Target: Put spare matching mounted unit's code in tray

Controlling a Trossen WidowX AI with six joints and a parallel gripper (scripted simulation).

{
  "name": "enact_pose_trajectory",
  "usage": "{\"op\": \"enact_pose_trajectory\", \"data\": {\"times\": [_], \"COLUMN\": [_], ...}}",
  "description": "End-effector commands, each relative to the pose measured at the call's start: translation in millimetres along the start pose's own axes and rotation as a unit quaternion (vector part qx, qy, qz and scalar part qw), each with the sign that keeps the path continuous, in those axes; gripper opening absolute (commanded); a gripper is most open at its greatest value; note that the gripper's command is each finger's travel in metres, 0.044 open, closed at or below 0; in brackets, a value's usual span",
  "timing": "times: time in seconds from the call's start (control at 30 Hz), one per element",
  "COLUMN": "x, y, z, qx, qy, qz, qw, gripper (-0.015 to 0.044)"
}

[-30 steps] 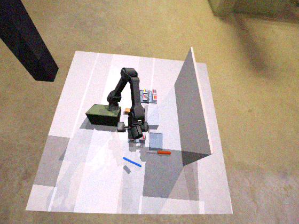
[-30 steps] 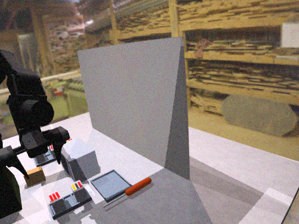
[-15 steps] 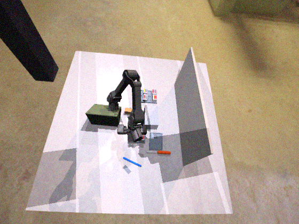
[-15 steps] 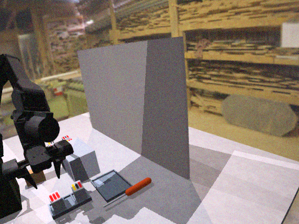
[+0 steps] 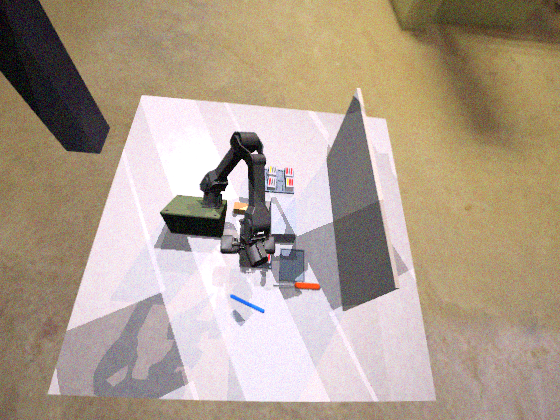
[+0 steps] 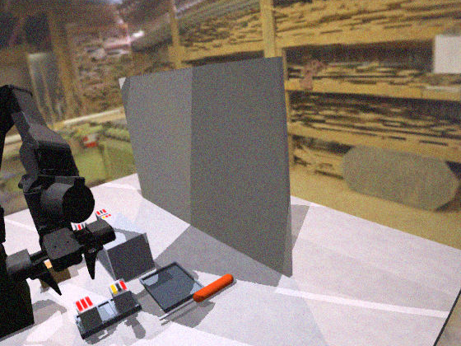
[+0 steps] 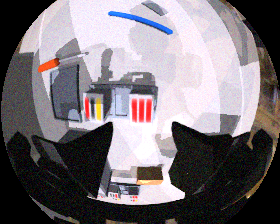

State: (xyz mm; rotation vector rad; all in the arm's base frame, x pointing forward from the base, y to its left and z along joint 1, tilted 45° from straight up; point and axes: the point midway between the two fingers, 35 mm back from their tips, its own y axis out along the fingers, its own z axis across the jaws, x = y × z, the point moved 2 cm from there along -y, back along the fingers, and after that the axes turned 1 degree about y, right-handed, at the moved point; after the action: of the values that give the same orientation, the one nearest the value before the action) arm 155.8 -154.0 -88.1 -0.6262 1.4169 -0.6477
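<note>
I'm standing in what looks like a workshop or timber store: rough wooden racks [image 6: 268,22] piled with thin boards line the far side, and a white table [image 5: 280,372] stands with an orange-handled screwdriver [image 5: 307,286] [image 6: 213,287] [image 7: 49,65] on it.

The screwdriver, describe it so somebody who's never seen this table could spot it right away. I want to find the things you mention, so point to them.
Find the tall grey panel [image 5: 361,207] [image 6: 239,154], then the flat tray [image 5: 291,265] [image 6: 172,286] [image 7: 65,95] near it. The screwdriver [image 5: 307,286] [image 6: 214,287] [image 7: 49,65] lies just beside that tray, its fat orange handle setting it apart from the thin blue stick [image 5: 247,304] [image 7: 141,20].
</note>
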Motion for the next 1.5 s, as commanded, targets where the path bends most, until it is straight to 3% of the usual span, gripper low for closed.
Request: {"op": "enact_pose_trajectory", "data": {"times": [0.0,1.47], "x": [-1.1,-2.8], "y": [10.7,79.1], "z": [-0.8,-1.0], "qx": [-0.001,-0.001], "qy": [0.005,0.005], "qz": [0.008,0.010], "qw": [1.000,1.000], "gripper": [0.0300,0.0300]}}
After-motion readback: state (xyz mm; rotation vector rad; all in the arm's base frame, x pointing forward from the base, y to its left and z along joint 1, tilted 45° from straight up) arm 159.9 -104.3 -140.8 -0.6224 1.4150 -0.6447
